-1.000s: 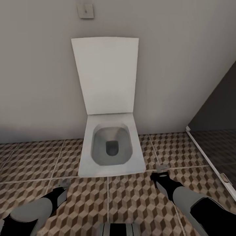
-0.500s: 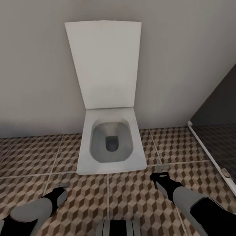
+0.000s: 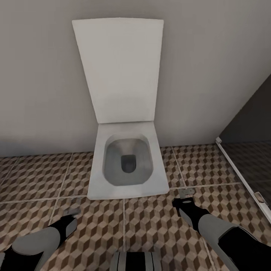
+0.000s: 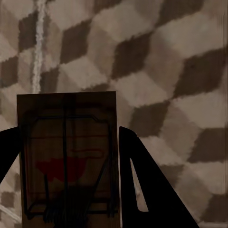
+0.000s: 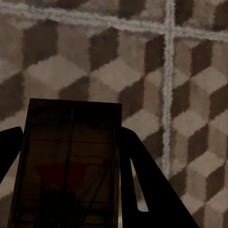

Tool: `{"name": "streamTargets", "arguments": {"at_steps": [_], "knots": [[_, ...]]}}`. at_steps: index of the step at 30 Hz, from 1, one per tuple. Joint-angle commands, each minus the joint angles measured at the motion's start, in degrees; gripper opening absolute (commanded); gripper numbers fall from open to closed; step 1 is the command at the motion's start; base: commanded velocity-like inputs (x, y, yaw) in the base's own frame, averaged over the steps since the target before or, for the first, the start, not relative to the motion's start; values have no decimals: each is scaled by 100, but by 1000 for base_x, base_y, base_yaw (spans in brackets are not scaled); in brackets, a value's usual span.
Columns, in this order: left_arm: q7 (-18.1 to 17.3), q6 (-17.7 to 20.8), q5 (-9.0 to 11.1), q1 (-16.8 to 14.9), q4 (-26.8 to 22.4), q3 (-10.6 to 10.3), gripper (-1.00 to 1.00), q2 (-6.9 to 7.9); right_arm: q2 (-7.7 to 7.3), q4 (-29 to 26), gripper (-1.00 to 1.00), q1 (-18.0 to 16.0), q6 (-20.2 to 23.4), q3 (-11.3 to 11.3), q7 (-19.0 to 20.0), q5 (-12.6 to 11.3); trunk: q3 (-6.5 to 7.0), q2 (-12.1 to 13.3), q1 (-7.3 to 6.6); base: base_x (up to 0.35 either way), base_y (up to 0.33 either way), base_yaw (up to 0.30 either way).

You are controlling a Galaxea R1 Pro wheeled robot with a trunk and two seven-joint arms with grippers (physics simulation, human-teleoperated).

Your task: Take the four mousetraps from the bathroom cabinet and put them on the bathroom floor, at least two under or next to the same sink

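Since 1 second ago our head camera has tipped and closed in, so the toilet [image 3: 126, 165] sits a little higher and larger in the head view and the wall plate above its raised lid has slid out of frame; both arms hang low over the bathroom floor [image 3: 158, 229] much as before.

We hold 2 mousetraps. Our left gripper [image 4: 66, 190] is pinching a mousetrap [image 4: 66, 156] between its dark fingers [image 4: 142, 185], the brown board with its wire frame and red mark seen in the left wrist view above the cube-patterned tiles. Our right gripper [image 5: 66, 190] is pinching a second mousetrap [image 5: 71, 161] the same way, darker in shadow, with pale grout lines crossing the tiles beyond it.

In the head view the left gripper [image 3: 69, 222] and right gripper [image 3: 184, 201] point toward the toilet, 1 on each side, apart from it. A dark glass panel [image 3: 252, 124] stands at the right.
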Motion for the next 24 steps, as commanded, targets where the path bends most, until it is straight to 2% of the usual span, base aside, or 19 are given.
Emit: {"name": "streamTargets", "arguments": {"at_steps": [1,7,10,16,19,24], "knots": [[18,-57,15,-3,-1,-47,-100,-10,-3,-19,-100,2,40,52,-29,-55,-4,-1,-1,0,0,0],[38,-279,15,-4,13,-53,-100,-88,-6,-30,-100,0,83,44,-29,-58,-4,-1,-1,0,0,0],[23,-384,15,-114,30,-53,-100,-95,-8,-35,-100,-5,123,36,-55,-68,-4,-1,-1,0,0,0],[6,-529,15,-631,22,-53,-100,-150,-10,-53,-100,-90,213,30,-79,-80,-4,-1,-1,0,0,0],[11,-525,14,-904,24,-53,-100,-255,-11,-105,-100,-269,242,29,-88,-90,-4,-1,-1,0,0,0],[6,-488,15,-1335,12,-49,-100,-305,-11,-135,-100,-558,579,23,-91,-104,-4,-1,-1,0,0,0]]}}
